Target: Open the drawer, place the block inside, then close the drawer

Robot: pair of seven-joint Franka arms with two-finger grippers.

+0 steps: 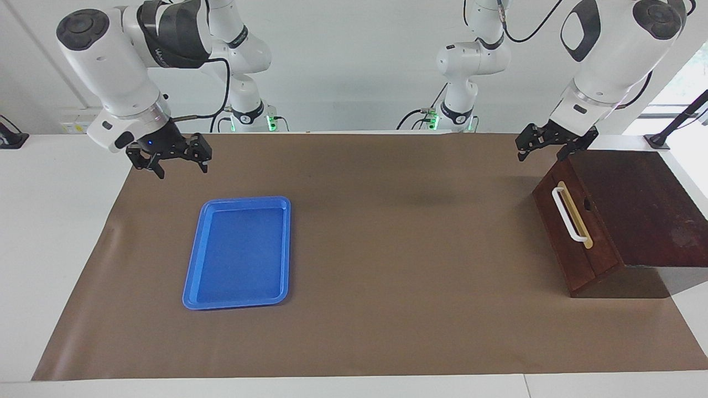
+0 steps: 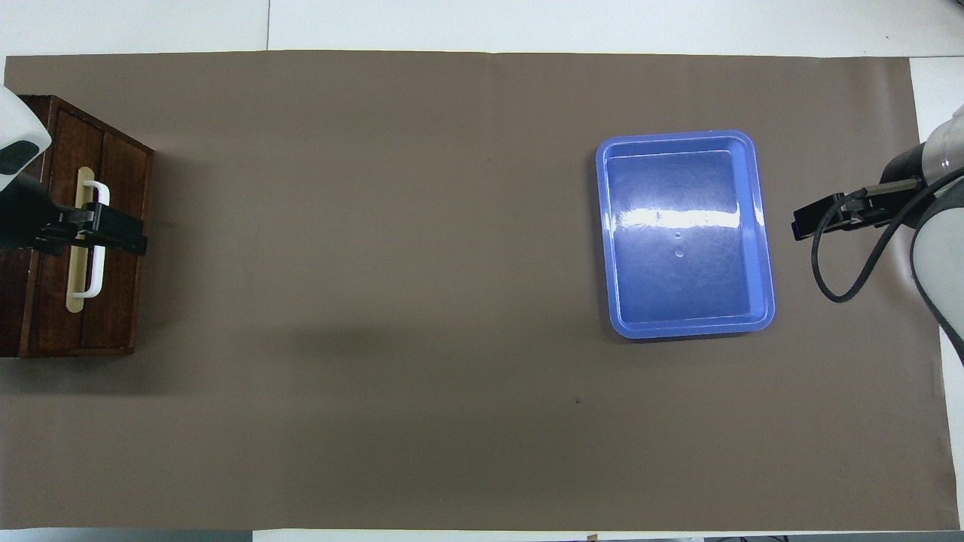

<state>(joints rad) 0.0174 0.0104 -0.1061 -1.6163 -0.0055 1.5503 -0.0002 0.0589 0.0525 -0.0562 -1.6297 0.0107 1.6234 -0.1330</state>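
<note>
The facing view shows the released left gripper [image 1: 545, 145] raised clear above the shut drawer [image 1: 572, 224], though overhead it overlaps the handle [image 2: 92, 239]; the right gripper [image 1: 176, 161] waits released.

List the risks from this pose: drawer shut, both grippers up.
1. No yellow block shows in either view; the blue tray is empty, so a pick has no visible target.
2. The left gripper hangs open above the box's top edge, apart from the white handle; a slanted descent could hit the box.
3. The drawer faces the table's middle, so pulling may drag the box.
</note>
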